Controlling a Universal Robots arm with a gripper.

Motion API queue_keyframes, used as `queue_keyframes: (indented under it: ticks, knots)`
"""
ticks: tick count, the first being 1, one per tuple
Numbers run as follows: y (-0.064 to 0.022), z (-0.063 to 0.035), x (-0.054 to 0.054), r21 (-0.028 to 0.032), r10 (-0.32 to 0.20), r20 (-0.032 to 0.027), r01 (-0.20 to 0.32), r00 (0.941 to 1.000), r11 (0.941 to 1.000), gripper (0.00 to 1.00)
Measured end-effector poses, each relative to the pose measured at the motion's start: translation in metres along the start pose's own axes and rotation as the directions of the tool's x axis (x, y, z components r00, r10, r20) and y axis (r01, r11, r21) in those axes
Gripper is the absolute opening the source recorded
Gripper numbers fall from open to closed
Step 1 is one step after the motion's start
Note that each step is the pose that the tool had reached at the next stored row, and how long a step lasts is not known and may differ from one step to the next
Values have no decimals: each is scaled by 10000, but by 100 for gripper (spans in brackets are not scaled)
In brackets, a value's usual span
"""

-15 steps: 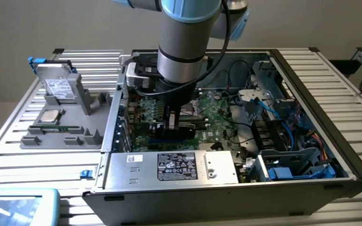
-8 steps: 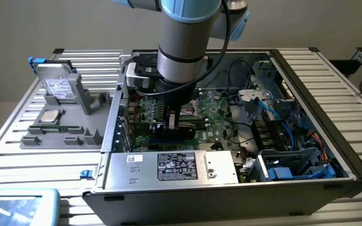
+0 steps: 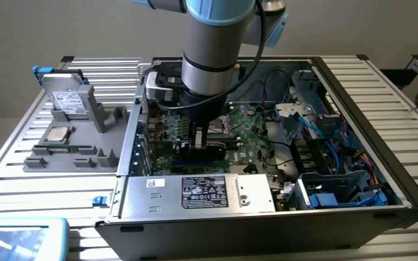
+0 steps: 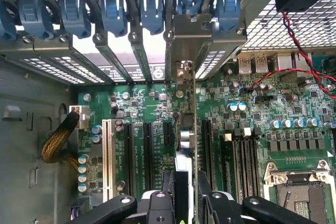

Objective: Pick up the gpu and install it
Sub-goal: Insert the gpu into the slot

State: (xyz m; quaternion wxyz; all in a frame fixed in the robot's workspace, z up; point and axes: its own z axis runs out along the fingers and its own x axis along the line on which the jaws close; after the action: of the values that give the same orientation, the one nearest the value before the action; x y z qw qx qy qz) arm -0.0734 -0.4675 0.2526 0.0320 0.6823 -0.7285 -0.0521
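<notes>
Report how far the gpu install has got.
Done: the gpu is picked up and inside the computer case. In hand: the claw grips it on edge over the motherboard expansion slots, with its silver bracket at the rear opening. Left: the claw has not let go, and whether the gpu is fully seated in a slot cannot be told.

Silver-grey arm [image 3: 209, 49] with pale blue joint caps [image 3: 223, 11], black cable [image 3: 261, 32], and a black screw-studded hand [image 4: 186, 192].

Lab: open PC case [image 3: 231, 239], slatted bench [image 3: 383, 92]
</notes>
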Motion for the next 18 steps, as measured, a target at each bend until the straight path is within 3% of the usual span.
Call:
queue_keyframes:
  ticks: [3, 9, 14, 18]
  knots:
    - [2, 0, -29, 1, -7, -35, 7, 10000, 10000, 28]
    - [13, 7, -33, 14, -18, -38, 18, 10000, 10000, 28]
    - [36, 23, -50, 70, -84, -43, 85, 10000, 9999, 28]
    - [38, 24, -50, 69, -90, -49, 91, 9999, 9999, 28]
